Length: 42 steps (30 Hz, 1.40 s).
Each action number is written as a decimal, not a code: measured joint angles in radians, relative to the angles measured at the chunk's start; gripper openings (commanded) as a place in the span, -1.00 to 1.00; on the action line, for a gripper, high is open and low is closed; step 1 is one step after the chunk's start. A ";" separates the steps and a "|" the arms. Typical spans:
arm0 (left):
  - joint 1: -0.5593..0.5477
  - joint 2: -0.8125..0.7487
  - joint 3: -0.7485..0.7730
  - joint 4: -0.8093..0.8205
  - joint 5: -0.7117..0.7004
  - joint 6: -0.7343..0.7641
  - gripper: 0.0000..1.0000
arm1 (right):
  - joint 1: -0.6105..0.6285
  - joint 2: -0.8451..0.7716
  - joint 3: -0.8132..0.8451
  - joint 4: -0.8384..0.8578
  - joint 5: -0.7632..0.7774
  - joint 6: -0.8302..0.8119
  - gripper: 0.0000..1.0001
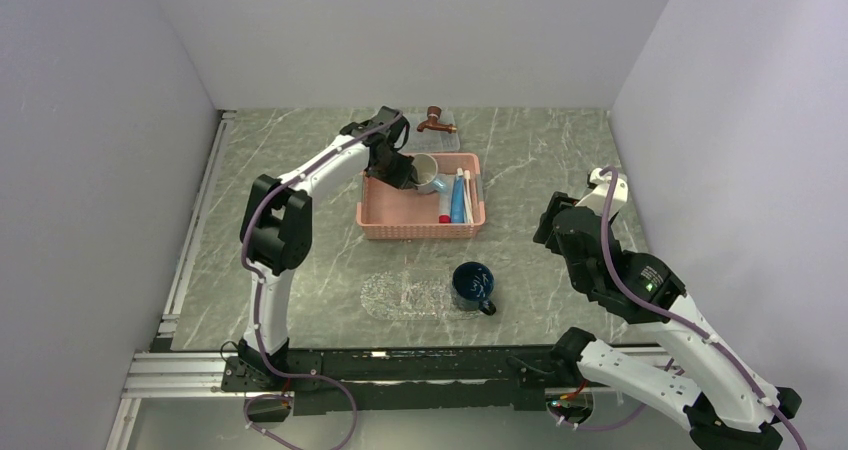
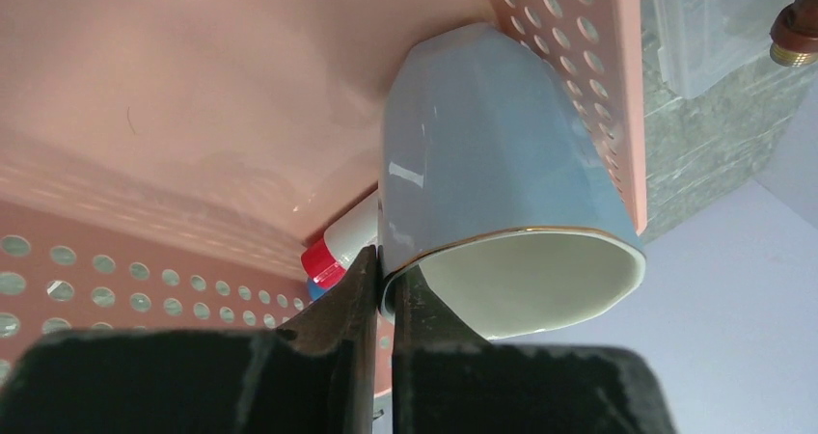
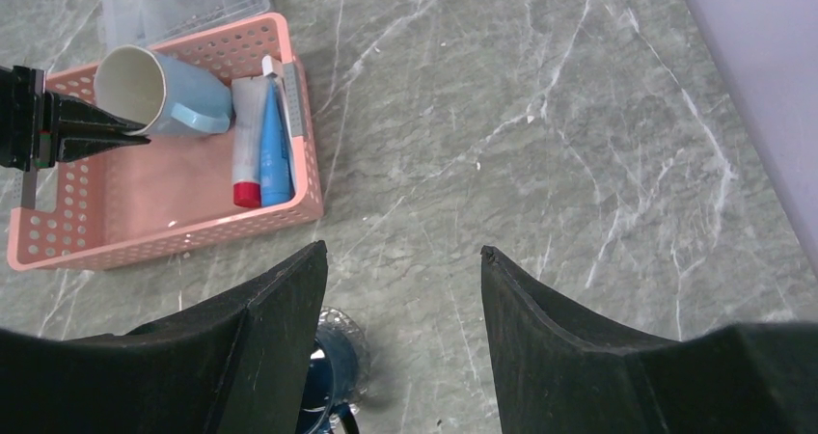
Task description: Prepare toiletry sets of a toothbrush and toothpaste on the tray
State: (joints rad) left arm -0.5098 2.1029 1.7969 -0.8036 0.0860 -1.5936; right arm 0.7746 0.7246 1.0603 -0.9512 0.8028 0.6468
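The pink lattice basket (image 1: 380,218) holds a light-blue toothpaste tube (image 1: 457,202) (image 3: 274,149), a white tube with a red cap (image 3: 244,130) (image 2: 328,256), and a slim pale toothbrush (image 3: 292,106) along its right wall. My left gripper (image 1: 403,169) (image 2: 388,282) is shut on the rim of a pale blue cup (image 2: 482,154) (image 3: 164,92), which is tipped on its side in the basket. The small clear rectangular tray (image 1: 447,140) sits behind the basket. My right gripper (image 3: 403,253) (image 1: 550,228) is open and empty above the table, right of the basket.
A brown tap (image 1: 435,120) stands on the small clear tray. A dark blue mug (image 1: 472,285) sits at the right end of a larger clear patterned tray (image 1: 400,297) in front of the basket. White walls enclose the table on three sides.
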 measured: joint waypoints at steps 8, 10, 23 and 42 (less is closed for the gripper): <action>0.020 -0.017 0.000 -0.018 -0.005 0.092 -1.00 | 0.000 0.003 0.000 -0.001 -0.001 0.008 0.23; 0.031 -0.031 -0.006 -0.026 -0.005 0.137 -1.00 | 0.000 0.003 0.000 -0.001 -0.001 0.010 0.23; 0.123 -0.177 -0.023 -0.053 0.042 0.483 -1.00 | 0.000 0.029 0.000 0.002 -0.058 -0.030 0.24; 0.163 -0.432 0.003 -0.220 0.240 1.031 -1.00 | -0.001 0.079 0.000 0.074 -0.160 -0.138 0.23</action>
State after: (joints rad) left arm -0.3466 1.6711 1.8004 -1.0241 0.3264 -0.5629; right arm 0.7738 0.8032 1.0599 -0.8776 0.6430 0.5087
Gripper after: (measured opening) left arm 0.100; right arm 0.618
